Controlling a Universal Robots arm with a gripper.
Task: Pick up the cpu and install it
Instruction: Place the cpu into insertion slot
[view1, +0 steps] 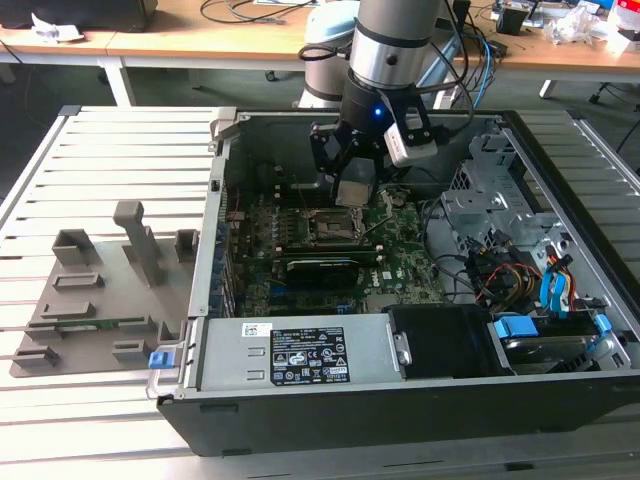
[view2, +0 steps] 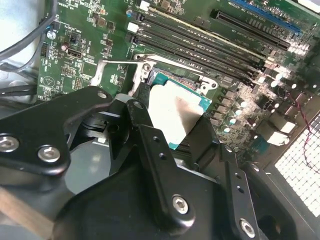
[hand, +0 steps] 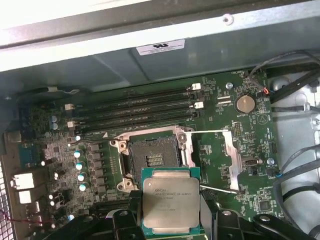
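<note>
The cpu (hand: 167, 202), a silvery square chip with a green rim, is held between my black fingers (hand: 124, 220) and hangs just above and behind the open black socket (hand: 152, 159) on the green motherboard. In the second wrist view the cpu (view2: 177, 112) shows between the two fingers (view2: 150, 142), with the socket's metal frame (view2: 150, 70) beyond it. In the exterior view my gripper (view1: 355, 188) is inside the open computer case, shut on the cpu (view1: 355, 192), a little above and behind the socket (view1: 335, 228).
The socket's load plate (hand: 227, 160) is swung open to one side. Memory slots (hand: 140, 107) run beside the socket. Cables and a drive cage (view1: 500, 230) fill the case at the exterior view's right. A grey fixture plate (view1: 100, 300) lies outside the case on the left.
</note>
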